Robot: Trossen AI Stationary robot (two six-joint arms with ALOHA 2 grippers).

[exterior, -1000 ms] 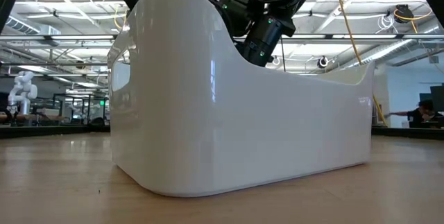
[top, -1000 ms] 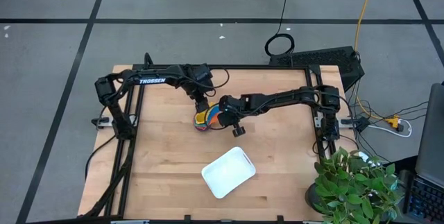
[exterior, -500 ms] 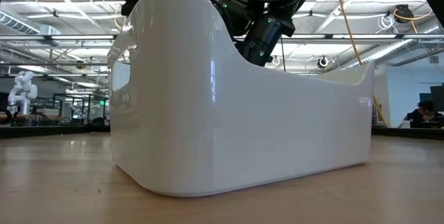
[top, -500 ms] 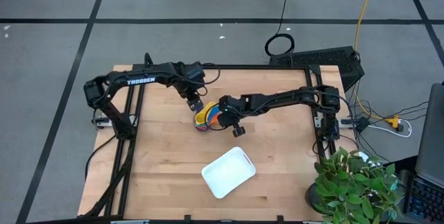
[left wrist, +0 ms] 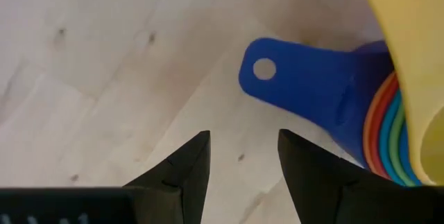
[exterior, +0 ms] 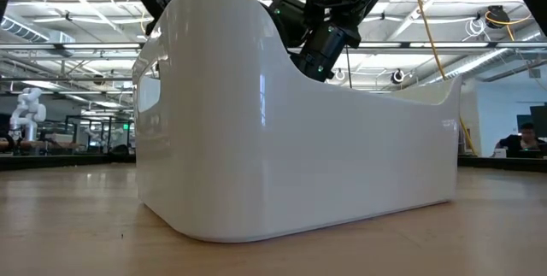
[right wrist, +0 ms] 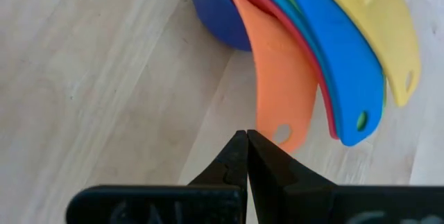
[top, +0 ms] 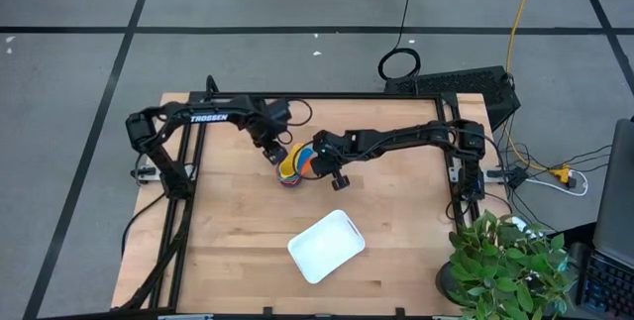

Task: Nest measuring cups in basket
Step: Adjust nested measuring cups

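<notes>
The measuring cups (top: 294,164) sit nested in one stack on the bare wood near the table's middle, with a dark blue bowl (right wrist: 215,23) lowest. Orange, red, blue, green and yellow handles fan out toward my right gripper (right wrist: 247,144). That gripper is shut, its tips just short of the orange handle's end (right wrist: 281,130). One blue handle (left wrist: 298,85) points the other way, toward my left gripper (left wrist: 244,151), which is open and a little short of it. The white basket (top: 326,246) stands empty nearer the table's near edge. In the low view the basket (exterior: 299,139) hides the cups.
Bare wood lies between the stack and the basket. Black frame rails (top: 188,191) run along the table's left and right sides. A potted plant (top: 505,266) stands at the near right corner. A person (exterior: 526,135) sits in the room beyond the table.
My left gripper has drawn back from the stack toward the table's left edge, leaving a small gap. My right gripper has shifted slightly toward the far edge, staying beside the fanned handles. The stack has stayed where it was.
</notes>
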